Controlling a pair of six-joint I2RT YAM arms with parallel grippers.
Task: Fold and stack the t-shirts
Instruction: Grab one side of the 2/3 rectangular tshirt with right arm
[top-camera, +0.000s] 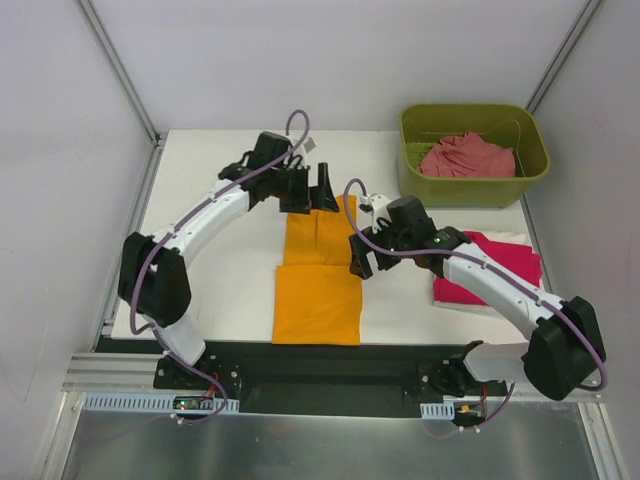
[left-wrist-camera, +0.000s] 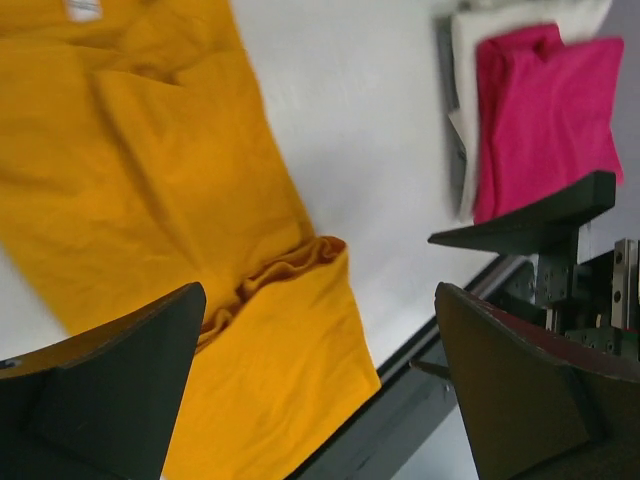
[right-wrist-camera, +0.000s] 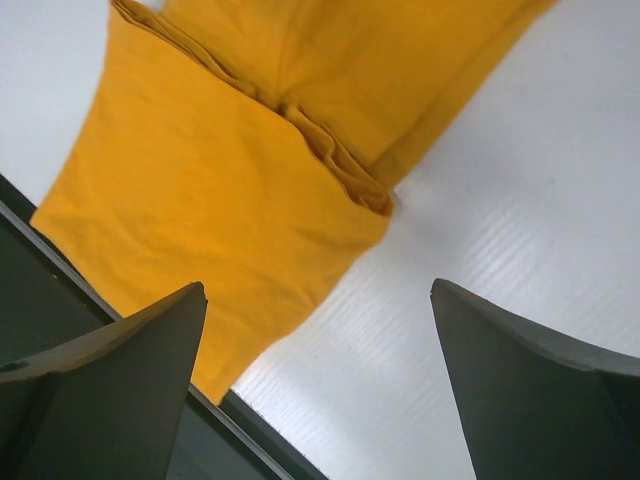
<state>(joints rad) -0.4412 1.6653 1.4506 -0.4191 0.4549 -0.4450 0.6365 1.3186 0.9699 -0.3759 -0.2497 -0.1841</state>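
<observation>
Left gripper (top-camera: 322, 190) and right gripper (top-camera: 358, 258) both spread wide, empty. Bright orange-yellow cloth t-shirt (top-camera: 318, 300) lies part-folded, flat, centre of top view. Likely light, limp and prone to bunching. I'd pinch both layers at the bunched fold ridge (right-wrist-camera: 335, 155), near a corner.
</observation>
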